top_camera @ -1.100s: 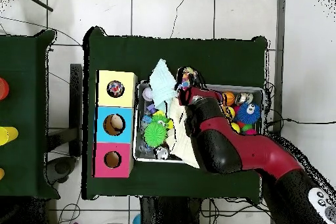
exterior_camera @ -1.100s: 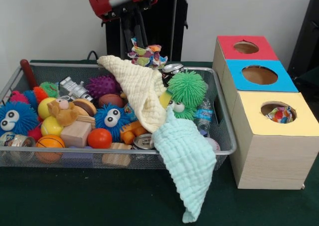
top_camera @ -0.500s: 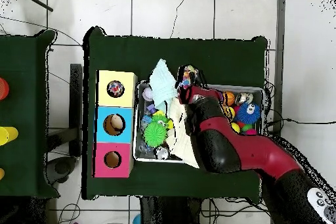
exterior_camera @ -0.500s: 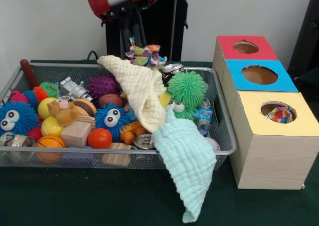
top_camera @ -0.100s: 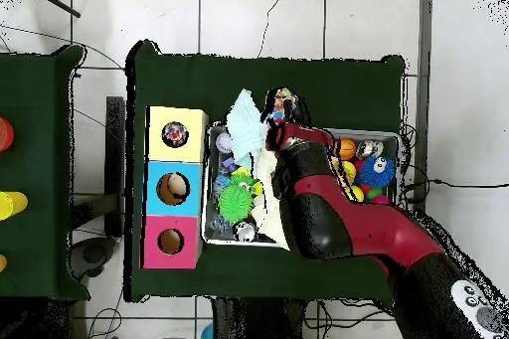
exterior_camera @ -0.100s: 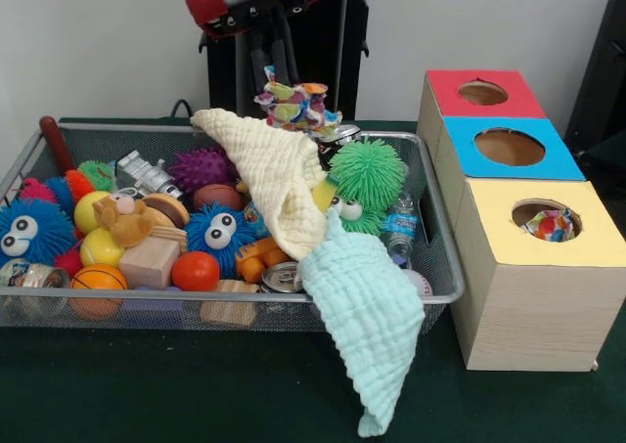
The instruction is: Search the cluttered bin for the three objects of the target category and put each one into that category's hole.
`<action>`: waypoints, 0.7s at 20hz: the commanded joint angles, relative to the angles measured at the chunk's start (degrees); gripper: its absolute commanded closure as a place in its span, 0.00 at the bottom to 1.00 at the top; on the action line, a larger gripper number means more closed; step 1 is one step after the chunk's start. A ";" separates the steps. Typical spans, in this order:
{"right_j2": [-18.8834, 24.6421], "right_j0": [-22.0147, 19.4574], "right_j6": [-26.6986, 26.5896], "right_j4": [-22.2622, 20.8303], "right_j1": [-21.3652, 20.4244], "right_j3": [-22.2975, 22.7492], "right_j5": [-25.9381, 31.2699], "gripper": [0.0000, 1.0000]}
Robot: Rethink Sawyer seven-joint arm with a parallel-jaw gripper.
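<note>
- Jaws of the black gripper (exterior_camera @ -0.100s: 271, 71) are clenched on a crumpled multicoloured patterned cloth (exterior_camera @ -0.100s: 293, 104), which is held above the far rim of the wire mesh bin (exterior_camera @ -0.100s: 445, 267).
- A cream waffle-weave cloth (exterior_camera @ -0.100s: 269, 174) and a mint waffle-weave cloth (exterior_camera @ -0.100s: 367, 311) are draped over the clutter, the mint one hanging over the near rim.
- Another patterned cloth (exterior_camera @ -0.100s: 550, 225) is seen inside the yellow-topped wooden box's hole (exterior_camera @ -0.100s: 545, 219).

We see a crumpled multicoloured cloth (exterior_camera @ -0.100s: 293, 104) hanging above the wire bin's (exterior_camera @ -0.100s: 445, 267) far edge, and another one (exterior_camera @ -0.100s: 550, 224) inside the yellow box's hole (exterior_camera @ -0.100s: 545, 218).
</note>
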 commanded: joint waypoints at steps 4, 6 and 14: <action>-5.03 4.72 13.09 5.94 2.84 -0.48 -2.95 1.00; -5.49 5.59 13.28 6.70 3.39 -0.72 -3.50 1.00; -8.79 9.59 13.07 9.52 4.02 -1.43 -7.34 1.00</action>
